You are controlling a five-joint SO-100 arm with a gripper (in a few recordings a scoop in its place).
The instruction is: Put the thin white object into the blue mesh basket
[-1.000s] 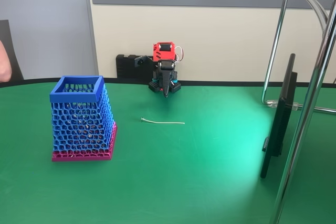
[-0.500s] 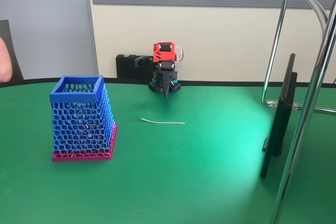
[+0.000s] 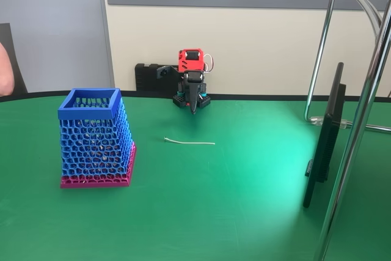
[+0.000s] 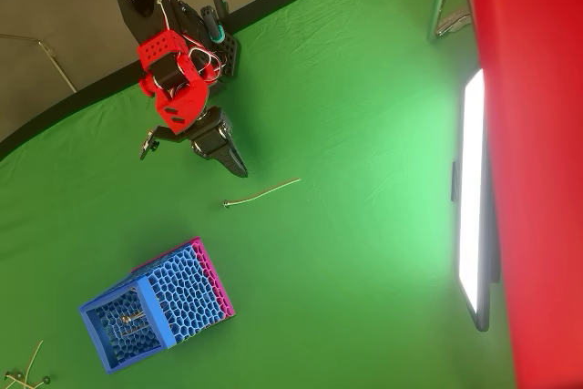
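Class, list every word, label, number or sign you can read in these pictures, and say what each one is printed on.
None: no readable text anywhere.
Blue mesh basket: no label.
Thin white stick: bare.
Red and black arm: no readable marking.
Screen: glare, nothing readable.

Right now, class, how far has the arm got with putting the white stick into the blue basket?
Nothing looks done: the stick lies flat on the green table, apart from the basket. The hand holds nothing, tucked near the arm's base. Left: reach, grasp, carry, drop inside.
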